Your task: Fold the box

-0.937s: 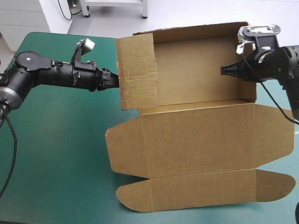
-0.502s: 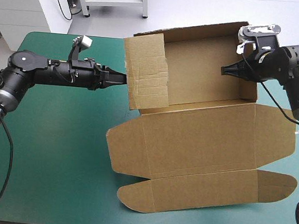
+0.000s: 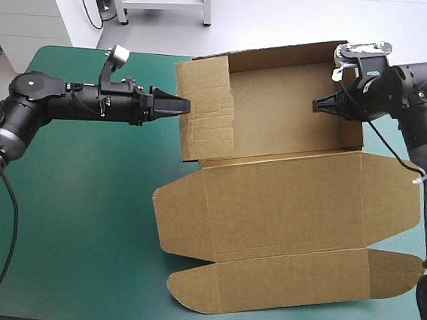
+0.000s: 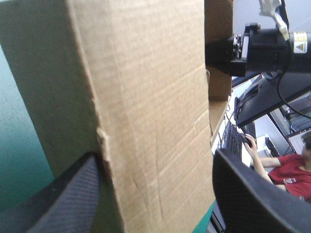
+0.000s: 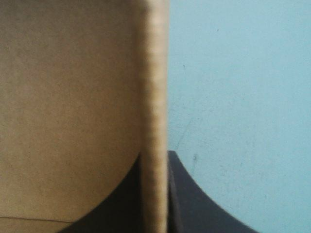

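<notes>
Left gripper [image 3: 182, 105]: black fingers [image 4: 63, 199] spread wide, gripping nothing. The brown corrugated-board box [image 3: 285, 205] has its upright end flap [image 3: 207, 110] just ahead of this gripper, in line with the gap between its fingers. In the wrist view the flap's edge looks to sit against one finger, and the other finger stands clear.

Right gripper [image 3: 321, 104]: all but closed, clamped on the box's opposite upright wall, with the board edge [image 5: 155, 97] sandwiched between its fingers.

The back wall is raised and spans from one gripper to the other. The rest of the sheet hangs above the teal-green table cover [image 3: 82, 193], below both grippers. It's a wide panel, then a strip with rounded tabs toward the near table edge.
</notes>
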Controlling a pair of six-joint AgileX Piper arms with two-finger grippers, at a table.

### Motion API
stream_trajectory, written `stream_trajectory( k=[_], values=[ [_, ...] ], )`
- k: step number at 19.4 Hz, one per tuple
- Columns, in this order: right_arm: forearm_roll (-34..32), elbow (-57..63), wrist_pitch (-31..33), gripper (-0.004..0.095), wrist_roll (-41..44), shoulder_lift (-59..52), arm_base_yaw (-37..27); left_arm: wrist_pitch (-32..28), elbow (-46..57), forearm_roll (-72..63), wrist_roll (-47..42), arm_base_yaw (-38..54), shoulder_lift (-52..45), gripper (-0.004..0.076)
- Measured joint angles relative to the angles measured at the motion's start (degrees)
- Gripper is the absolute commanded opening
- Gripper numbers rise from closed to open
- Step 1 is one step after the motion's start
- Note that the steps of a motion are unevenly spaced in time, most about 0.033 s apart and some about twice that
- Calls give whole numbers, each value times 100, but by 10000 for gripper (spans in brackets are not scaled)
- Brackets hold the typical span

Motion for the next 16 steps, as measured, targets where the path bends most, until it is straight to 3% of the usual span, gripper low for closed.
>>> stream_trajectory(
  k=[6,10,16],
  values=[
    [191,0,5,-13,0,4,18,-393,0,169,-283,-58,0,477],
    [-129,-246,214,-13,91,11,287,-1098,0,812,-632,-516,-28,477],
    [-1300,-834,624,-13,407,11,790,-3080,95,2300,-1867,-1830,-418,477]
  ],
)
